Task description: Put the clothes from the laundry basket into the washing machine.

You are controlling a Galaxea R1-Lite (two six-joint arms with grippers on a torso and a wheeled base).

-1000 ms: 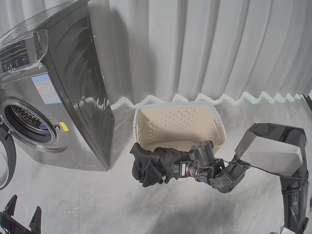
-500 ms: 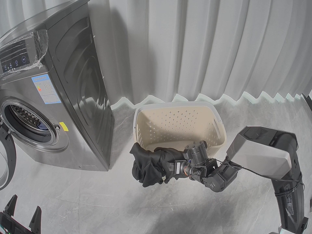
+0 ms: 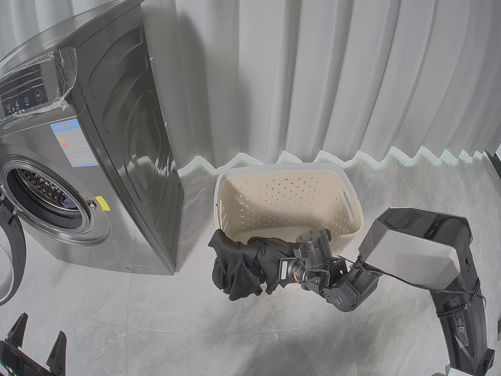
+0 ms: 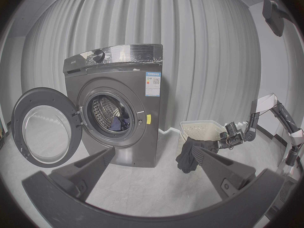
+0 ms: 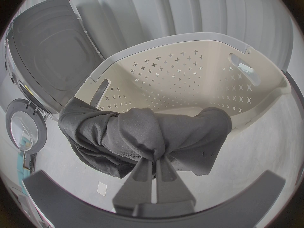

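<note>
A black garment (image 3: 242, 265) hangs over the near rim of the cream laundry basket (image 3: 292, 197), part of it drooping outside toward the floor. My right gripper (image 3: 275, 270) is shut on this garment (image 5: 142, 136) at the rim, its fingers (image 5: 160, 170) pinched together on a fold. The grey washing machine (image 3: 94, 147) stands at the left with its round door (image 4: 44, 127) swung open; a dark blue cloth (image 4: 119, 123) lies inside the drum (image 4: 109, 113). My left gripper (image 3: 36, 340) stays low at the near left, open and holding nothing (image 4: 152, 162).
White curtains (image 3: 323, 63) hang behind the basket and machine. The open door (image 3: 10, 246) juts out on the far left. Pale marble floor (image 3: 156, 309) lies between the basket and the machine front.
My right arm has shifted a little to the left toward the basket's near rim, and its gripper has closed on the garment. The garment and the left gripper have hardly moved.
</note>
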